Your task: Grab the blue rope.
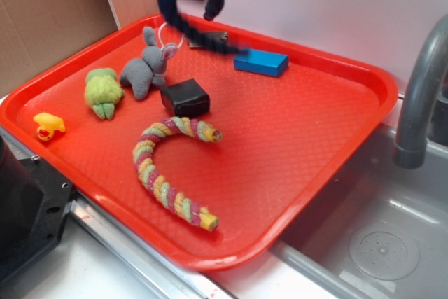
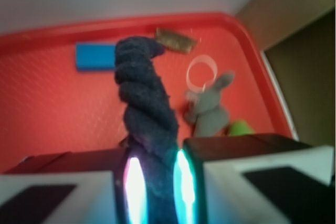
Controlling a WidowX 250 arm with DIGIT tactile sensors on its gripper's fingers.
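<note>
The pincer (image 2: 155, 192) (raised above the tray (image 1: 336, 145)) clamps the blue rope (image 2: 144, 108); its end dangles.

The blue rope (image 1: 183, 24) (image 2: 146, 109) — thick, dark navy, twisted — hangs lifted over the tray's twelve o'clock edge, one end trailing toward three o'clock.

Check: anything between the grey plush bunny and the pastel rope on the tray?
Yes: the black cube sits between the grey bunny and the pastel rope, seen in the exterior view.
</note>
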